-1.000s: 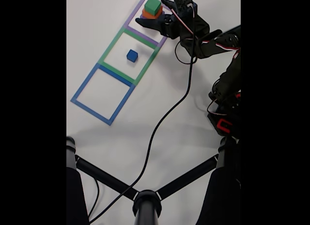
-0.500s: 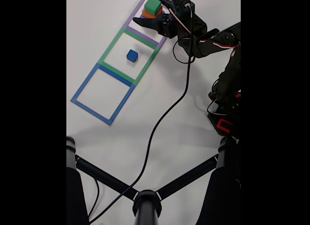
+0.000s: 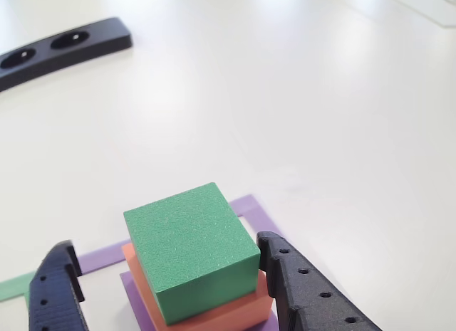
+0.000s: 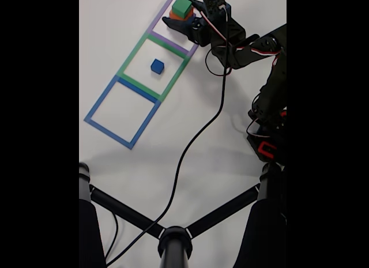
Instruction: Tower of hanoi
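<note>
1. Other view, looking out along my pincer [image 3: 171,281]: my two black fingers stand apart, one at the lower left and one at the lower right, with the green cube [image 3: 191,260] between them. Neither finger seems to touch it, though the right one is just beside its edge.
2. In the same view the green cube sits on top of an orange block [image 3: 228,310], which is wider and shows below it. Under that I see a strip of purple, and I cannot tell whether it is another block or only tape.
3. The stack stands inside the purple tape square [image 3: 251,208] on the white desk [image 3: 285,96]. A bit of green tape [image 3: 14,287] shows at the lower left, and a black bar with two holes [image 3: 60,48] lies well apart at the upper left.
4. Fixed view, from above: my pincer [image 4: 183,15] reaches to the top of the picture, its fingers spread around the green cube [image 4: 183,6] and orange block [image 4: 174,15] in the purple tape square [image 4: 173,42].
5. Next down the row is the green tape square [image 4: 134,49], with a small blue cube [image 4: 157,65] lying inside it.
6. Below that comes the blue tape square [image 4: 104,101], and a black cable [image 4: 190,147] runs from my arm across the desk [image 4: 115,158] toward the bottom.
</note>
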Motion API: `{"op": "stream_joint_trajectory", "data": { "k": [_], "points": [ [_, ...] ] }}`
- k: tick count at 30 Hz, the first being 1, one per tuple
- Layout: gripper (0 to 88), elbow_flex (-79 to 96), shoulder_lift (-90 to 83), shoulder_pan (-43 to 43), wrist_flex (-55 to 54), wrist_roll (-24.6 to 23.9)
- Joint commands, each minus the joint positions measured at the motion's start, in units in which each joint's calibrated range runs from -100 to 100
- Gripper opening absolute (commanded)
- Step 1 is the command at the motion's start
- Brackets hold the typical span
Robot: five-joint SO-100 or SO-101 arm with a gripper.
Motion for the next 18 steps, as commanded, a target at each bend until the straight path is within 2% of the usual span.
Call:
{"op": "stream_joint_trajectory", "data": {
  "k": [1, 18],
  "points": [
    [20.2, -1.9, -0.7, -0.6, -1.4, 0.0],
    [9.5, -2.1, -0.8, -2.0, -1.8, 0.0]
  ]
}}
